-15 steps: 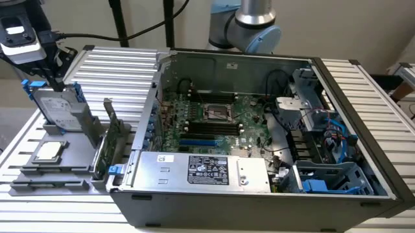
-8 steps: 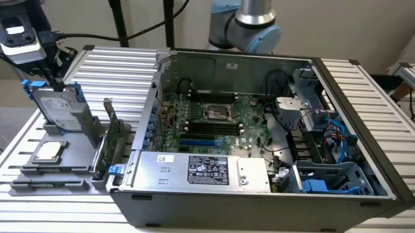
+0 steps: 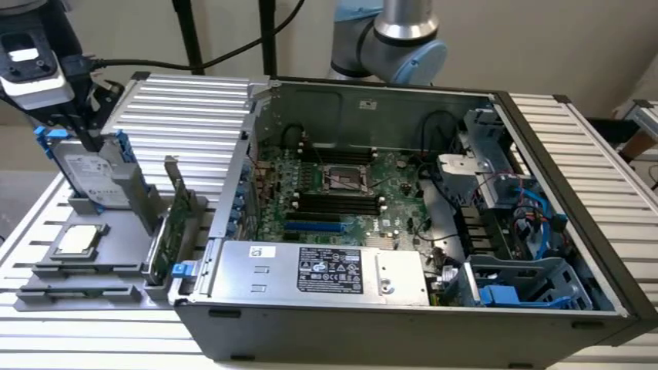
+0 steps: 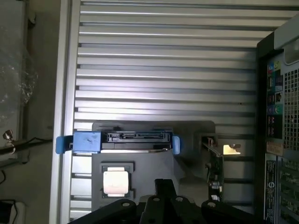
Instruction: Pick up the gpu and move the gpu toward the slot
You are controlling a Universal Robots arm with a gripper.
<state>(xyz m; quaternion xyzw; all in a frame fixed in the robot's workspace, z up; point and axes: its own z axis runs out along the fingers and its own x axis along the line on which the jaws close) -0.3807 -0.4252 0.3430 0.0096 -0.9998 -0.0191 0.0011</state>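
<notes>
The slatted aluminium table (image 3: 190,108) carries everything in the exterior view; most of it is taken up by the open computer case (image 3: 411,331), lying on its side with the green motherboard (image 3: 340,193) exposed and a silver power supply (image 3: 319,270) along its near wall; the robot arm (image 3: 396,38) rises behind the case.

On the exterior view's left, beside the case, sits a grey holder (image 3: 72,277); the hard drive (image 3: 98,181) with blue rails stands upright at its far end, and the wrist view sees it from above (image 4: 138,137).

The gpu (image 3: 180,212) stands on its long edge in the holder, on the side nearest the case, leaning slightly, between the hard drive and the case wall; it is outside the case and well apart from the motherboard; in the wrist view it is a dark edge-on sliver (image 4: 214,170) beside the holder's raised block.

The small square processor chip (image 3: 80,241) lies flat in a recess of the holder, near the foot of the hard drive; the wrist view shows it too (image 4: 115,182).

The gripper (image 3: 91,141) hangs over the top edge of the hard drive, near it and to the side of the gpu, holding nothing that can be seen; whether it is open or closed cannot be told in either view (image 4: 163,186).
</notes>
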